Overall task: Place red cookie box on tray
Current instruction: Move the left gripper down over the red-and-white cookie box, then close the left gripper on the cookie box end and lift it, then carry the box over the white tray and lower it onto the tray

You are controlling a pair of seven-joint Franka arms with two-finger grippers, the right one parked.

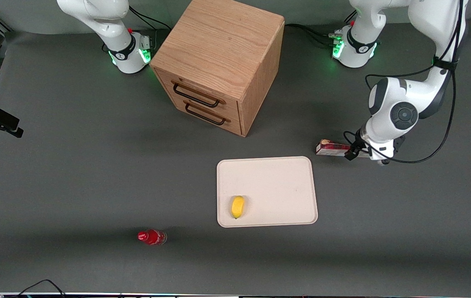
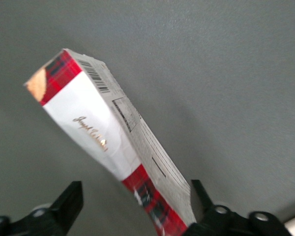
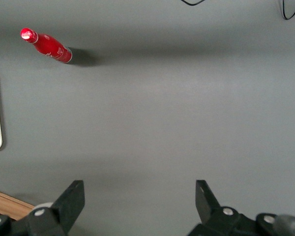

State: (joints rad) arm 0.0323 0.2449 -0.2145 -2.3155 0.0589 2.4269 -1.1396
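Gripper [image 2: 132, 206] astride red cookie box [image 2: 108, 142] (seemingly unclamped).

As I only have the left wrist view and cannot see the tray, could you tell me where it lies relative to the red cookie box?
Observer: The tray lies nearer the front camera than the red cookie box, apart from it and slightly toward the parked arm's end.
Operator: Is anything on it?
Observer: Yes, a banana lies on it, near the corner farthest from the box.
Operator: Where is the end effector on the table?
Observer: The open end effector is at the box's end toward the working arm's end of the table.
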